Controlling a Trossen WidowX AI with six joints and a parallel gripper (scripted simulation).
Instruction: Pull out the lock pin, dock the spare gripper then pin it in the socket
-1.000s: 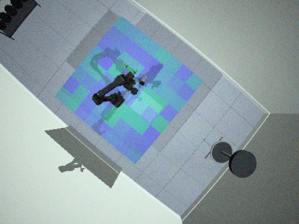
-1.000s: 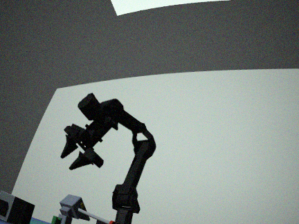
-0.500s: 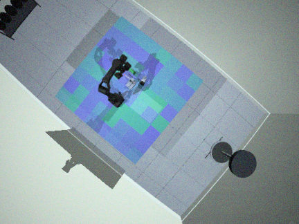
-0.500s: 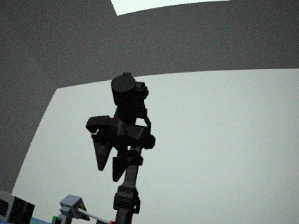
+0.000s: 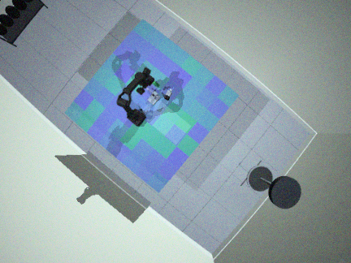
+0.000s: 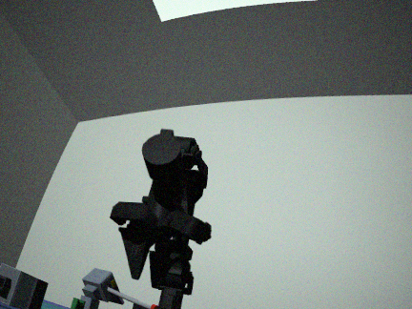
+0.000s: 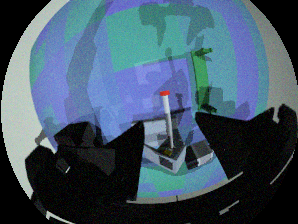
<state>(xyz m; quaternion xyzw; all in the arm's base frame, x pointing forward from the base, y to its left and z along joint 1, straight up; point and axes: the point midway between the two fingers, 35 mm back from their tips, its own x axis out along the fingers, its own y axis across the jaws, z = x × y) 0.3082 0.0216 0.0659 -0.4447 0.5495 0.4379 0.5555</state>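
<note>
My gripper [image 7: 169,120] is open and empty, its dark fingers apart. In the exterior view it hangs above the mount. The mount's grey socket block [image 6: 98,278] [image 7: 164,157] [image 5: 153,97] stands below the fingers. The lock pin [image 6: 131,298] [image 7: 168,120], a white rod with a red end, sticks out of the block, and its red end points up between the fingers in the wrist view. A second grey and dark block [image 6: 24,288] [image 7: 199,154] [image 5: 167,93] stands beside the mount; I cannot tell whether it is the spare gripper's holder.
A green bracket-like piece [image 7: 201,80] [image 6: 76,303] [image 5: 156,84] stands near the mount. My arm's base [image 5: 136,117] is on the same patchwork mat [image 5: 168,150]. A round dark stand [image 5: 260,178] is far off, beyond the mat.
</note>
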